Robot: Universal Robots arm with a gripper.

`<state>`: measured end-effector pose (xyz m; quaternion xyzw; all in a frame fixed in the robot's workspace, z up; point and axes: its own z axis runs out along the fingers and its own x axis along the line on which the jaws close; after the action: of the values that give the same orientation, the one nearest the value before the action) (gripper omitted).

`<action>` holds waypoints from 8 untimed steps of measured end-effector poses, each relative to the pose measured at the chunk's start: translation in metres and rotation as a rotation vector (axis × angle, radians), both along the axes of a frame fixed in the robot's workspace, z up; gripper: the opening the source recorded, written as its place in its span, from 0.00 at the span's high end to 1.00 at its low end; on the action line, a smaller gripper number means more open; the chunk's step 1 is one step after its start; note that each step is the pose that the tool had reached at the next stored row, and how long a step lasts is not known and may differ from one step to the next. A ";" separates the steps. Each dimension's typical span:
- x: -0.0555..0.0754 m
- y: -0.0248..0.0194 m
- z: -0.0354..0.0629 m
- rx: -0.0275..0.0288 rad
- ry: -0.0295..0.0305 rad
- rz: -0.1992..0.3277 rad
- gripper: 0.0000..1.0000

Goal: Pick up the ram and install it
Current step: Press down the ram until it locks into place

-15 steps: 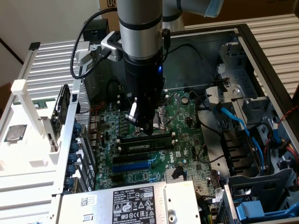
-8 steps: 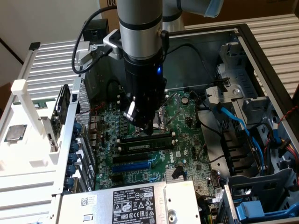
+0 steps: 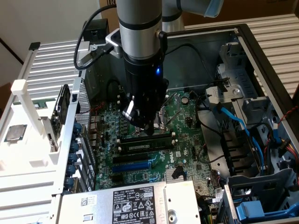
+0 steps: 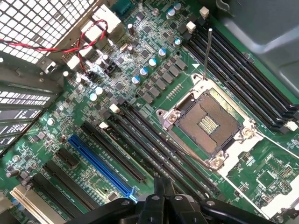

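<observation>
The ram (image 3: pixel 145 145), a long thin stick with a pale label, stands on edge in one of the black memory slots on the green motherboard (image 3: pixel 187 116) inside the open computer case. My gripper (image 3: pixel 149 131) hangs straight down with its tip just above and behind the stick's middle. In the wrist view the gripper (image 4: pixel 162 183) has its two dark fingers pressed together, with nothing visible between them, over the row of long black slots (image 4: pixel 154 144). From that view I cannot tell the stick from the slots.
The bare CPU socket (image 4: pixel 210 122) lies beside the slots, and a blue expansion slot (image 3: pixel 133 165) on the other side. A labelled power supply (image 3: pixel 131 203) sits at the front. A white fixture (image 3: pixel 28 140) stands at the exterior view's left, and drive cages with blue cables (image 3: pixel 261 140) at its right.
</observation>
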<state>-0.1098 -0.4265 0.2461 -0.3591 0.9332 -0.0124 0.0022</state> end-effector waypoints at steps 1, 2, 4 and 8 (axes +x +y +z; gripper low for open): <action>0.000 0.0000 0.0000 -0.0039 -0.0020 -0.011 0.90; 0.000 0.0000 0.0000 -0.0075 -0.0033 -0.019 0.90; 0.000 0.0000 0.0000 -0.0150 -0.0047 -0.037 0.90; 0.000 0.0000 0.0000 -0.0260 -0.0062 -0.077 0.90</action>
<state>-0.1098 -0.4266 0.2461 -0.3227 0.9462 -0.0257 -0.0001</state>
